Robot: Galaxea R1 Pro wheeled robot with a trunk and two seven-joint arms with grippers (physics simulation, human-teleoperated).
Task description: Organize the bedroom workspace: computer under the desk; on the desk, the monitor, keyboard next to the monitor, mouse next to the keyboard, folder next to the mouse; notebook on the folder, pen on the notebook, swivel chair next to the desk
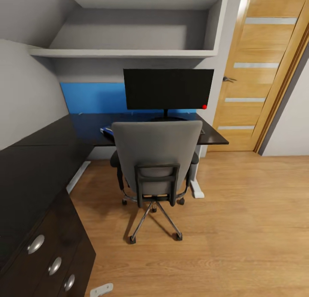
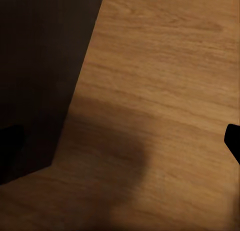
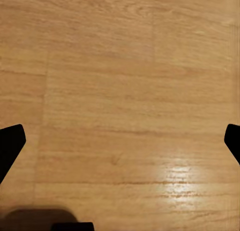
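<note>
The black L-shaped desk (image 1: 38, 160) runs from the near left to the far wall, with its drawer unit (image 1: 56, 262) at the near left. The monitor (image 1: 167, 89) stands on the far part of the desk. The grey swivel chair (image 1: 156, 155) is pushed up to the desk in front of the monitor, its back toward me. A small bright blue piece, perhaps the folder (image 1: 106, 130), peeks out by the desk edge left of the chair back. Keyboard, mouse, notebook and pen are hidden. My left gripper (image 2: 120, 146) and right gripper (image 3: 120, 143) hang open over the wooden floor, both empty.
A wooden door (image 1: 262, 70) stands at the far right. Grey wall shelves (image 1: 124, 52) hang above the monitor, and a blue panel (image 1: 92, 97) backs the desk. Open wooden floor (image 1: 240, 220) lies right of the chair. The left wrist view has the dark drawer unit side (image 2: 40, 76) close by.
</note>
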